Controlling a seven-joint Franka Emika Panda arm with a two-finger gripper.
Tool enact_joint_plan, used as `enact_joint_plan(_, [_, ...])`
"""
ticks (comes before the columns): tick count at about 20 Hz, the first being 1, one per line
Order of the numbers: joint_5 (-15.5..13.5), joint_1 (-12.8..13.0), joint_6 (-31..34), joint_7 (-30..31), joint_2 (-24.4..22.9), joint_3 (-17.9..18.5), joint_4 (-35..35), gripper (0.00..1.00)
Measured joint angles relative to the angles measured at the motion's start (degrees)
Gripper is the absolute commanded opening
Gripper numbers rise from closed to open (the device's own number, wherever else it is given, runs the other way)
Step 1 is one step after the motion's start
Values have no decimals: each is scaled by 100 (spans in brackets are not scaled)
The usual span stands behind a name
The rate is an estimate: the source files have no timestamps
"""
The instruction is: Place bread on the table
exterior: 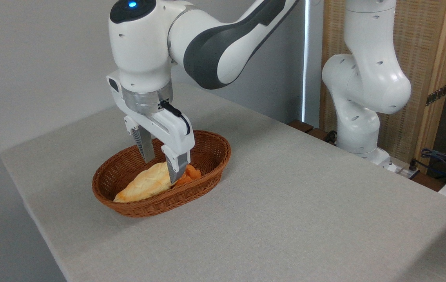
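Observation:
The bread (144, 185), a long pale-golden loaf with a ridged top, lies inside the brown wicker basket (207, 154) on the left half of the table (305, 203). My gripper (162, 168) points down into the basket with its two fingers spread, one on each side of the loaf's right end. The near finger (178, 168) reaches down beside the loaf; the far finger (146, 150) ends just above its back edge. The fingers stand open, not closed on the loaf.
A small orange bun (191, 174) sits in the basket just right of the near finger. The arm's white base (364, 117) stands at the back right, with cables (442, 158) beyond the table's right edge. Grey cloth spreads right of and in front of the basket.

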State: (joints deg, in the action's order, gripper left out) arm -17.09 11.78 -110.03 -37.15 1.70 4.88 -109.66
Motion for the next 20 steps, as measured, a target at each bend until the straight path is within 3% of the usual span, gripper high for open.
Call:
enact_joint_plan(6, [-1,8,-43,6,80,-89,-71,100])
enact_joint_plan(7, [-1,8,-103,6,97,-89,-71,96])
enact_joint_plan(8, [-1,8,-162,6,110,-89,-71,86])
enact_joint_plan(10, [-1,7,-212,6,124,-88,-72,55])
enact_joint_plan(13, [50,6,-220,5,125,-88,-71,38])
enact_joint_plan(20, [112,6,-220,5,125,-88,-71,35])
